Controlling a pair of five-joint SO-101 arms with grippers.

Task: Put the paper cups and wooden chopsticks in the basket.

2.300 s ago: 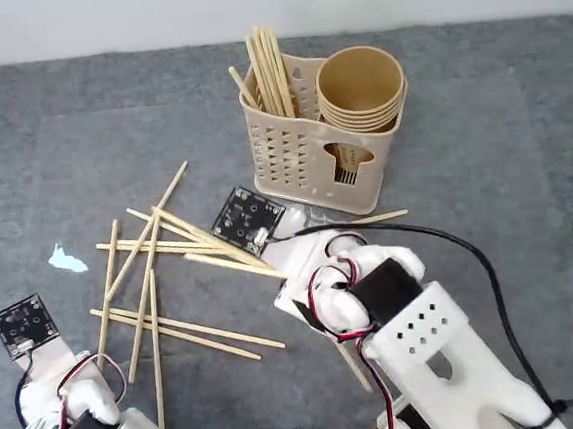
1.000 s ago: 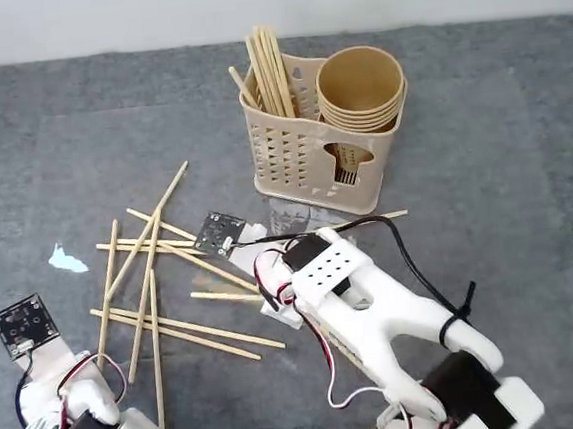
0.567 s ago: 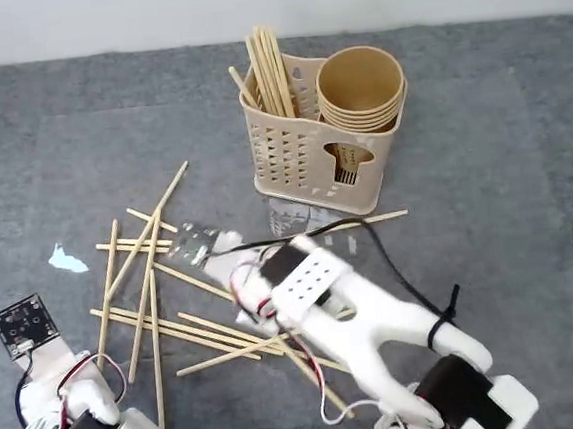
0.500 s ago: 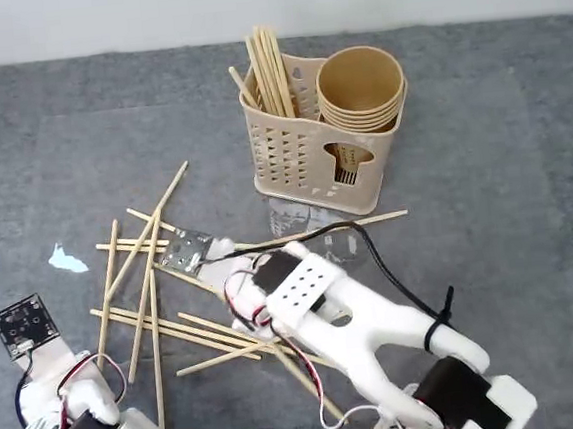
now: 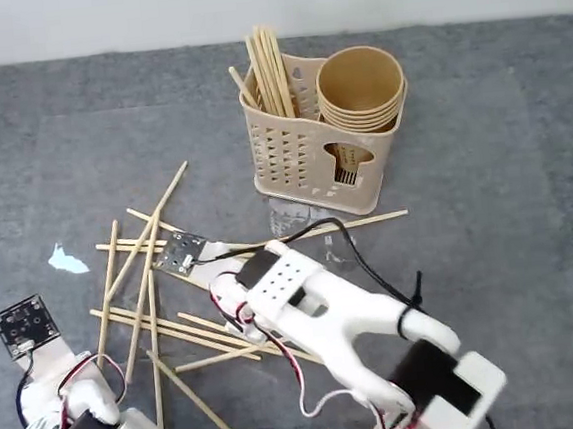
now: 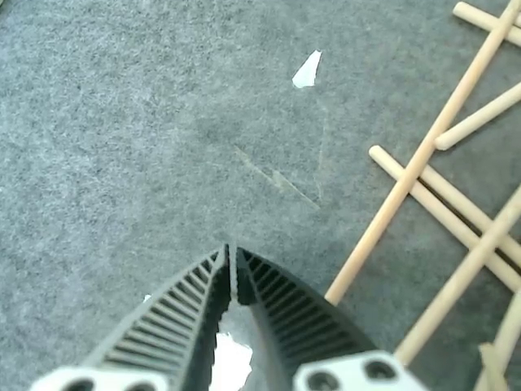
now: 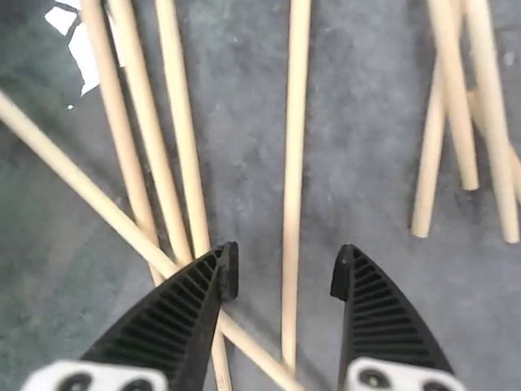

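My right tool (image 7: pixel 285 269) hangs spread astride one wooden chopstick (image 7: pixel 294 147) lying flat near the middle of the table (image 5: pixel 533 283); it looks light, stiff, round and liable to roll, so I'd pinch it mid-length.

No words, numbers, labels or signs can be read anywhere on the table or the arms. The black circuit board (image 5: pixel 23 325) at the left arm's wrist and the second circuit board (image 5: pixel 181 252) at the right arm's wrist carry tiny markings, all too small to make out.
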